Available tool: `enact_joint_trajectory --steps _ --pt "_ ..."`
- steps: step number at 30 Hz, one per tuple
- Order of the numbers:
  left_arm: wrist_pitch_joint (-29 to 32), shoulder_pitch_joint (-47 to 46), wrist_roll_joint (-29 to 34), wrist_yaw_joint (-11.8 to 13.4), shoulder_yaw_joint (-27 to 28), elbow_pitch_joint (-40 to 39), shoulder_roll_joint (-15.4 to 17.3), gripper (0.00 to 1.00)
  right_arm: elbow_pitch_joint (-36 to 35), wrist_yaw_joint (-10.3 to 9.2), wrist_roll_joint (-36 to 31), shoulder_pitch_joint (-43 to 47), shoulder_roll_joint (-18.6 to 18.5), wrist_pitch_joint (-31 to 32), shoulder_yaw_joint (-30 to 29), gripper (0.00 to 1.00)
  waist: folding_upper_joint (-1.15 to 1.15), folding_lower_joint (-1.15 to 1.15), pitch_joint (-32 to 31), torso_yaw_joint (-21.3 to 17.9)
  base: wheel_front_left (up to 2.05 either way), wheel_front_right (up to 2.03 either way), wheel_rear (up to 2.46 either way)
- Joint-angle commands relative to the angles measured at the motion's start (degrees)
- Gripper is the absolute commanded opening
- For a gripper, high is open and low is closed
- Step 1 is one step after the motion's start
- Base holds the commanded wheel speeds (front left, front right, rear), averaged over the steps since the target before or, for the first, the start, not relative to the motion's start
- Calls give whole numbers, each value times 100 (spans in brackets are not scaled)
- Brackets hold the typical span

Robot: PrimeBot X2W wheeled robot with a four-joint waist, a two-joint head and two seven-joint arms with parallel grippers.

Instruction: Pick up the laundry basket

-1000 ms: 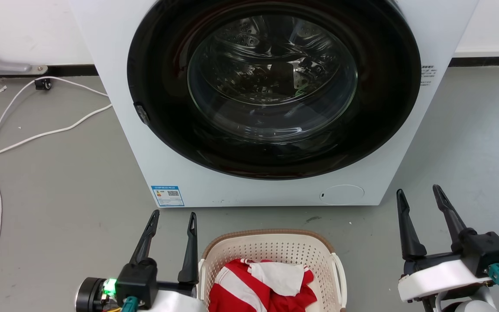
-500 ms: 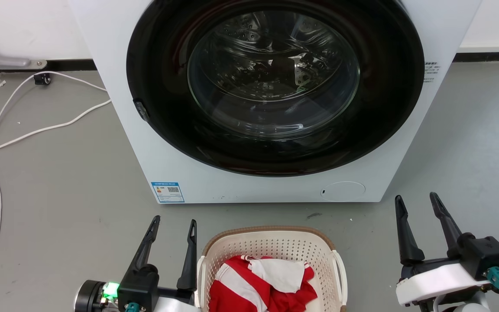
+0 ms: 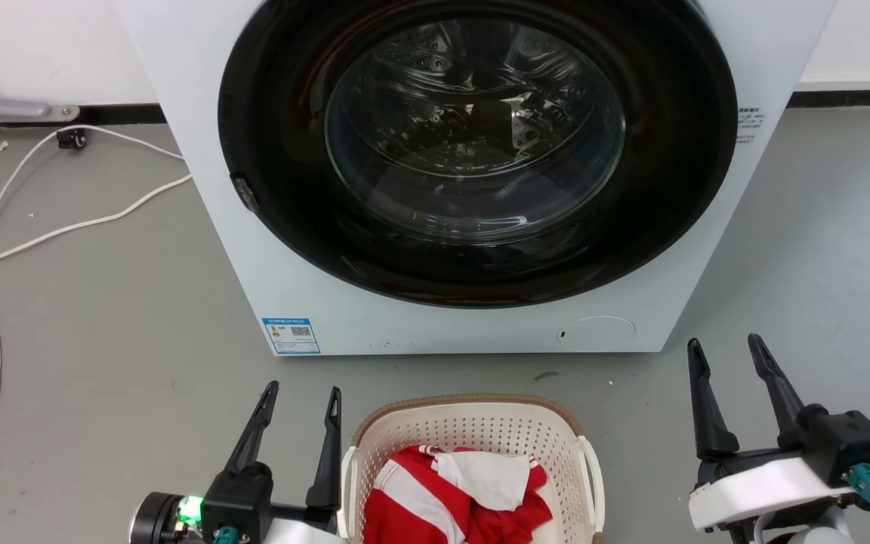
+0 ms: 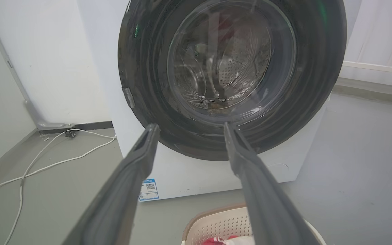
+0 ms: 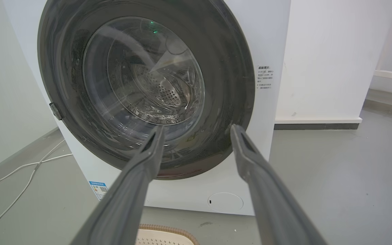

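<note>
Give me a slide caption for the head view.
Open left gripper and open right gripper sit either side of the laundry basket holding red-and-white cloth, before the washing machine.

In the head view, the basket (image 3: 473, 400) sits on the floor (image 3: 103, 355) at 6 o'clock, directly before the washer (image 3: 405, 325), which stands at 12 o'clock with the wall (image 3: 42, 45) behind it. A cloth (image 3: 442, 502) lies in the basket. The left gripper (image 3: 303, 389) is at the basket's 9 o'clock, just beside its rim. The right gripper (image 3: 724, 341) is at its 2 o'clock, well apart. A cable (image 3: 65, 227) trails across the floor at 10 o'clock, left of the washer.
</note>
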Motion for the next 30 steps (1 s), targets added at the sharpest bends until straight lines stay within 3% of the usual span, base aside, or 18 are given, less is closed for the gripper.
enact_joint_trajectory --steps 1,13,25,30 --pt "-15 35 -11 -12 21 12 -8 100 -12 -2 29 -22 11 -11 8 100 0 0 1 0 0 0 0" --pt "-15 -127 15 -146 99 119 -35 100 269 -2 -53 -105 11 -11 108 100 0 0 317 -31 0 0 0" --pt "-15 -1453 -56 -379 385 1125 28 100 1178 -2 -275 -1449 8 -11 260 100 0 0 2085 -116 0 0 0" --pt "-15 -2066 -244 -558 593 2036 108 100 1812 -2 -53 -1934 9 -10 324 100 0 0 2645 -150 0 0 0"
